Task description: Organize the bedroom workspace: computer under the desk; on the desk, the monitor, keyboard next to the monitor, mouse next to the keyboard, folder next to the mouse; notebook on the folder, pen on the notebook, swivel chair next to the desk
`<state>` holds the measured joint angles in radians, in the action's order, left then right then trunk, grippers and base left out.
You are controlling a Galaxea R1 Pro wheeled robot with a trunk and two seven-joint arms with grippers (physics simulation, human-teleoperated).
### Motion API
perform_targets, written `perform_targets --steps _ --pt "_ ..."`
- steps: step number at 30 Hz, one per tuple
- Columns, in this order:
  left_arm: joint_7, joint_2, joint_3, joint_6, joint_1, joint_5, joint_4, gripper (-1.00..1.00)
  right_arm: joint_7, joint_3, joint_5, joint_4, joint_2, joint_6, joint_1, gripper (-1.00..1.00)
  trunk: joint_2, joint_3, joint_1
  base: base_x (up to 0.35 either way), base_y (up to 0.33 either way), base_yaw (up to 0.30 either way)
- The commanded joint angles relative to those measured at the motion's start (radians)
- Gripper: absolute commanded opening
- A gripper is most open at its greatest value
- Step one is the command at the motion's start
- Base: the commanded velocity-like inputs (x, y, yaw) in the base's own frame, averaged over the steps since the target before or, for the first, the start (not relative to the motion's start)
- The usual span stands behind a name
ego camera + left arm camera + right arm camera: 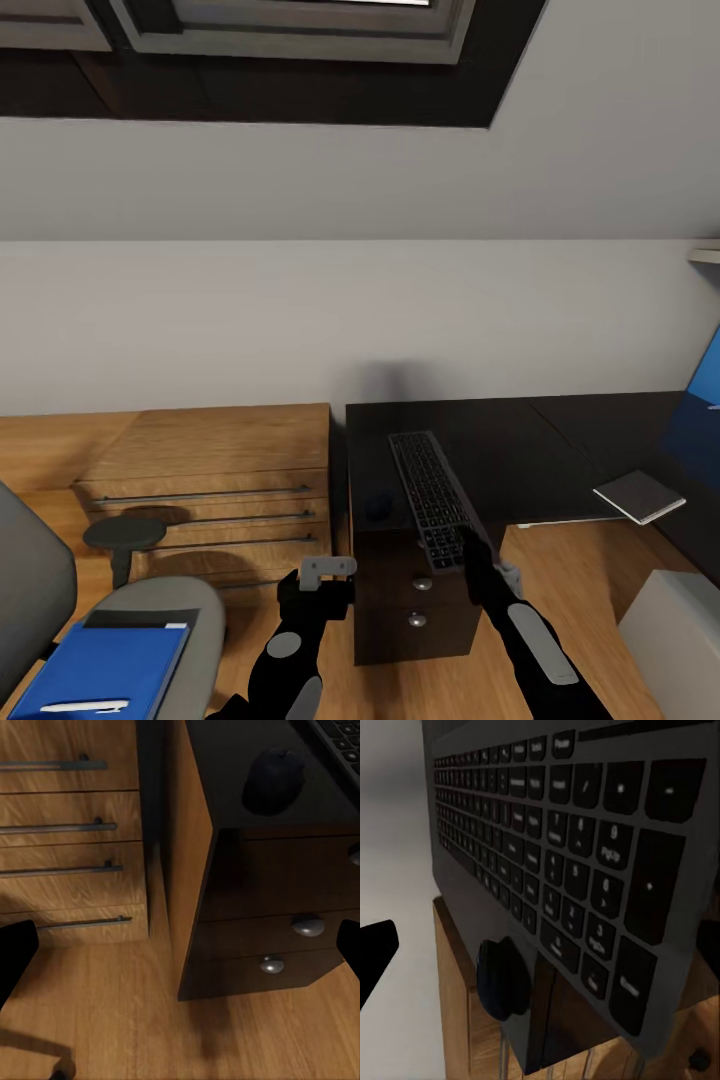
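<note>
The black keyboard [430,497] lies lengthwise on the left end of the glossy black desk [560,440], its near end over the front edge. The small black mouse [377,507] sits just left of it. My right gripper [470,556] is at the keyboard's near right corner, open, with the keyboard [562,862] and mouse [502,979] filling the space between its fingers. My left gripper [326,574] hangs open in front of the desk's drawer pedestal [277,907]. The grey swivel chair [170,610] at lower left carries the blue folder [100,668] and the whitish pen [85,706]. A thin grey notebook [640,496] lies on the desk's right part.
A light wooden dresser [210,470] with bar handles stands tight against the desk's left side. A grey-white computer case [680,630] stands on the floor at lower right. A blue panel [700,420] shows at the right edge. The swivel chair's dark armrest is by the dresser.
</note>
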<state>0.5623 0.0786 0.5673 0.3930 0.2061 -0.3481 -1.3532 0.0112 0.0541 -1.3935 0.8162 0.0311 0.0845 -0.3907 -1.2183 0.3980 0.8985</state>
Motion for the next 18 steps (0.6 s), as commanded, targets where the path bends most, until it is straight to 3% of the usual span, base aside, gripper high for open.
perform_targets --steps 1,13,18 --pt "0.008 0.000 0.002 0.003 0.001 -0.009 -0.001 1.00 0.007 0.004 -0.007 0.001 0.001 0.006 0.000 1.00 -0.001 0.001 0.000 0.000 0.000 0.000" --pt "0.008 0.000 0.003 0.003 0.001 -0.009 -0.001 1.00 0.011 0.004 -0.007 0.001 0.001 0.006 0.000 1.00 -0.001 0.001 0.000 -0.003 0.000 0.000" --pt "0.008 0.000 0.003 0.003 0.001 -0.009 0.000 1.00 0.012 0.005 -0.007 0.001 0.000 0.005 0.000 1.00 -0.001 0.001 0.000 -0.181 -0.053 0.000"
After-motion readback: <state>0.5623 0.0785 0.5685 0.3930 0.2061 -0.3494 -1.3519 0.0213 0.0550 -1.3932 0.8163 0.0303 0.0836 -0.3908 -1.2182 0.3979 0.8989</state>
